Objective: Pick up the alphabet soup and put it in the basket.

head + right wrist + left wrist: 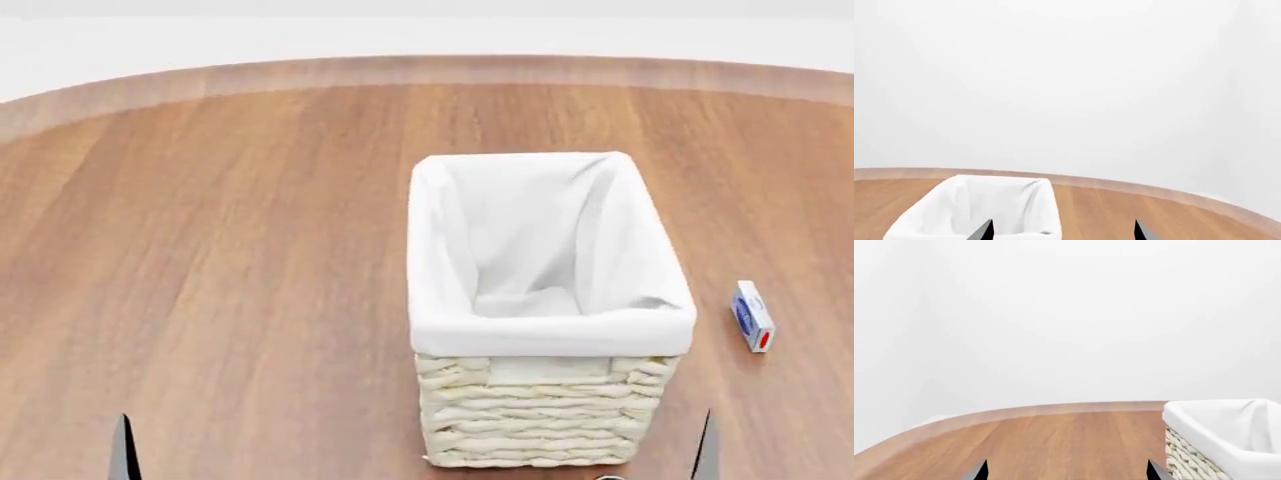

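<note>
Showing basket (550, 330), small box and part of a round rim; end effectors mostly cropped

Only the dark fingertips of the left gripper (1066, 471) and the right gripper (1062, 230) show; the rest is cut by the picture edges. The small white-and-blue box (753, 316) is too small to read. The cream woven wicker basket (534, 425) hides the table behind it.

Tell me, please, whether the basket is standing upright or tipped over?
Upright. In the head view the basket stands on its base on the wooden table, its lined opening facing up, and no can shows inside.
</note>
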Controlling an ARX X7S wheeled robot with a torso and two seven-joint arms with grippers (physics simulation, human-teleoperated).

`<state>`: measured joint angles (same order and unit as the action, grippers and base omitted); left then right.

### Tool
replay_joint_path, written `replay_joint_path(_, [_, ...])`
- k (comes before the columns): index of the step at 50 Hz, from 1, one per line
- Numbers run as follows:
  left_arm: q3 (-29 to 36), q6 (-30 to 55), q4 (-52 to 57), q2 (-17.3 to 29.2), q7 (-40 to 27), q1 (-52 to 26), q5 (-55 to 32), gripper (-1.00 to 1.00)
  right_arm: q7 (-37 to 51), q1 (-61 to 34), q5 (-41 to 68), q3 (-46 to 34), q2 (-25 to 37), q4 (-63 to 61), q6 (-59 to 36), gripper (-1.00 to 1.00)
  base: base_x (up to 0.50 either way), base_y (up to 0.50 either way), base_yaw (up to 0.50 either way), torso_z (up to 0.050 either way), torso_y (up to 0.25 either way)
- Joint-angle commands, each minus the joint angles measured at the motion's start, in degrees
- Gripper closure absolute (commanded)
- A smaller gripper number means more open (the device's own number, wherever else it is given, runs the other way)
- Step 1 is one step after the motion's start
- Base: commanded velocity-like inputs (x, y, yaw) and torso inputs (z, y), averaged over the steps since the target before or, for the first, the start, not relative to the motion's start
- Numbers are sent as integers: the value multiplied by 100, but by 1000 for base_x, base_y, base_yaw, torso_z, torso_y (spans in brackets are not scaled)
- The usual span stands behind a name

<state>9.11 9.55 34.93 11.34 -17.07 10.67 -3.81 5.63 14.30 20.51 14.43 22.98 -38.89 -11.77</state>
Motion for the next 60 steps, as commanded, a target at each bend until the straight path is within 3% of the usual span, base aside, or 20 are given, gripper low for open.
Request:
replay_joint_path(1, [6,0,-50,37,-65,-31,-15,-100,-489,901,234,828,61,373,773,-100,0,0,0,0,0])
replay_joint_path(17, [117,-1,-240,58,-132,-147,37,-100,-1255,1583,-4,955,-854,2134,2752,-100,0,0,0,0,0])
replay_joint_path(60, [156,-15,-235,181,-303,-145,-100,-100,-1643,714,-891,177,-1697,5747,5088,-100,0,0,0,0,0])
